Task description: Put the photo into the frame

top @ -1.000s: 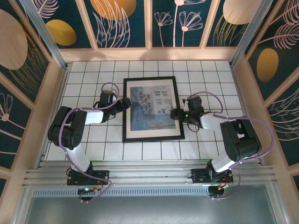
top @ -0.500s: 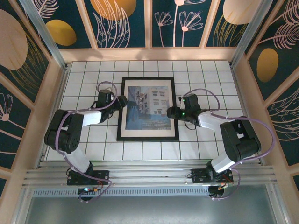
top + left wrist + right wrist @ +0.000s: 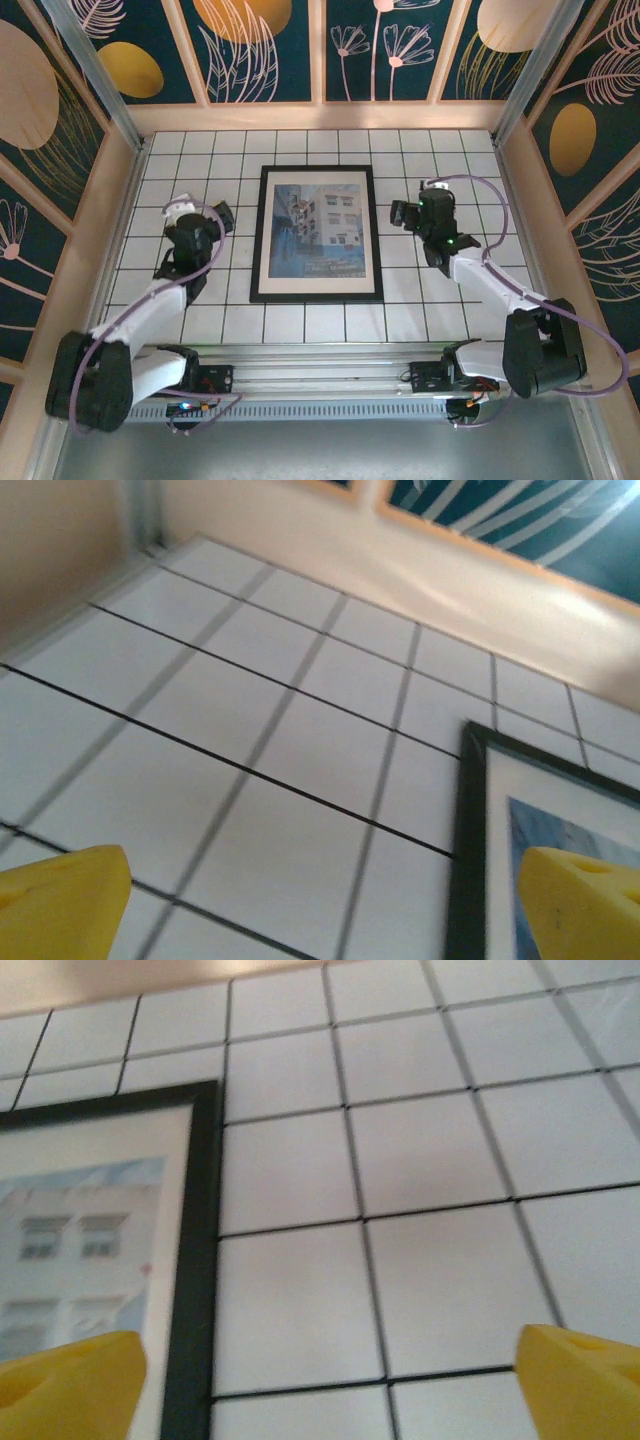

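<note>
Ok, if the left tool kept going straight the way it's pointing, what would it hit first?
Most likely the bare tiled table, just left of the frame. The left tool angles down at the tiles, short of the back wall, though depth is hard to judge.

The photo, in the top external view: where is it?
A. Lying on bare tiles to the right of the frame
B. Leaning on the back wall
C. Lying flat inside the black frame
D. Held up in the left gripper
C: the photo lies flat on the tiled table, with the black frame closed around all four of its sides.
</note>
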